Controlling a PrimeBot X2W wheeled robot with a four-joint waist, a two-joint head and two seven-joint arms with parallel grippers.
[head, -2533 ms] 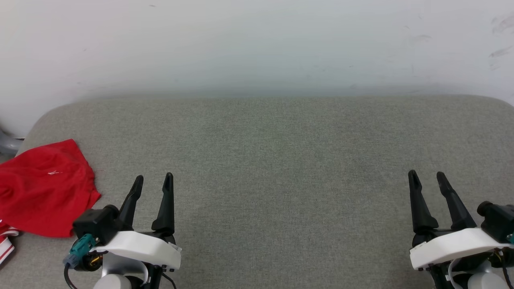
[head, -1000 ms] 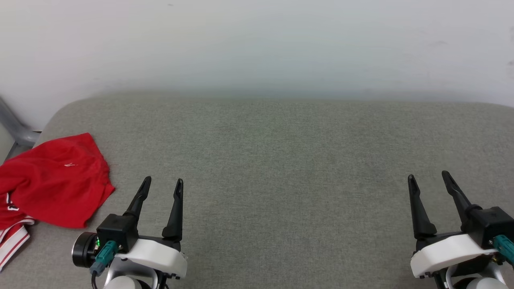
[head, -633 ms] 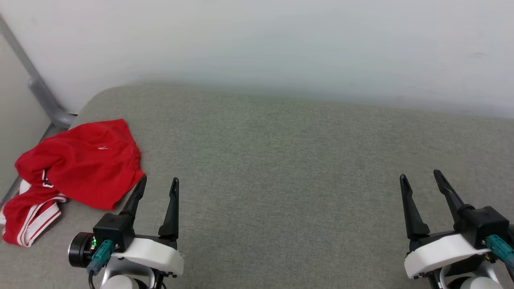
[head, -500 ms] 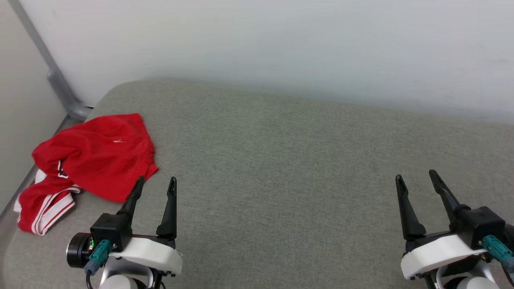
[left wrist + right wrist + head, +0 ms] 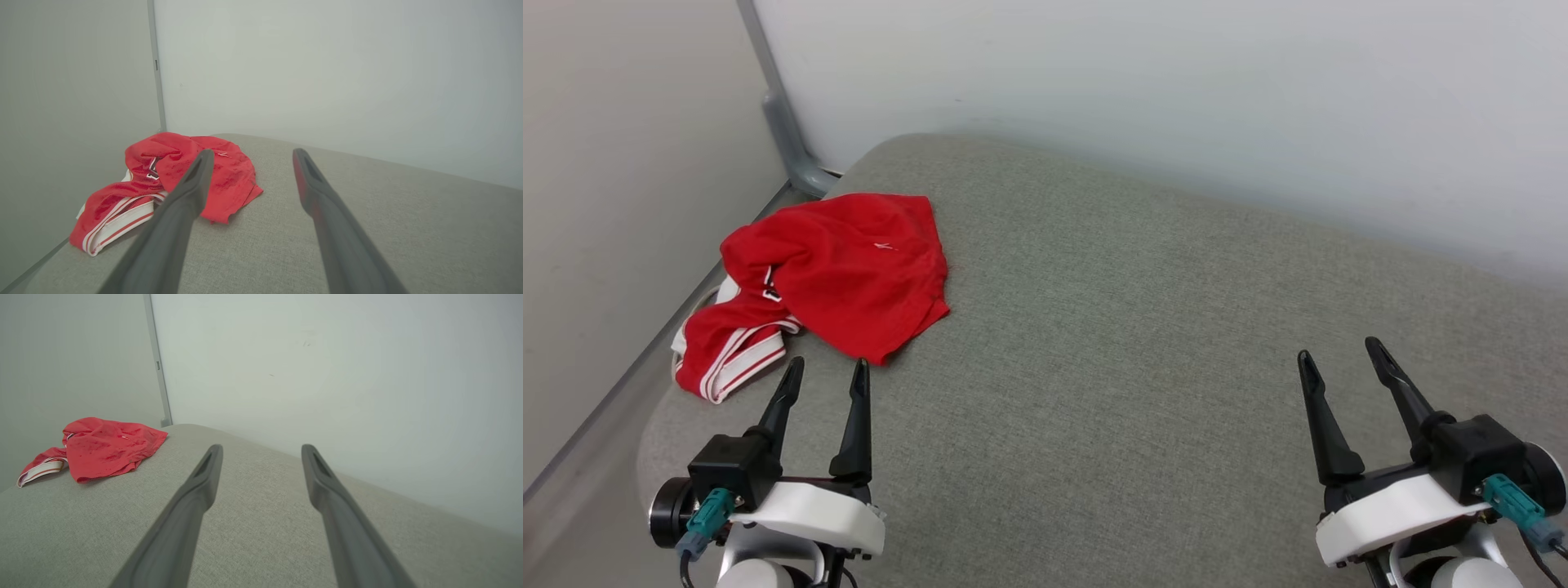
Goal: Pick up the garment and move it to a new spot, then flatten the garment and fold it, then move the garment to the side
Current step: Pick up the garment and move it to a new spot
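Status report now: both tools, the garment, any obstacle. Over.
Left tool open, empty, just short of the garment. Right tool open, empty, well apart. Garment crumpled, untouched, at far left corner of the cushion. Nothing in the way.

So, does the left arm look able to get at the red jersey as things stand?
Probably yes. The left gripper is open, fingertips just short of the jersey, which lies crumpled on the grey cushion with nothing in between.
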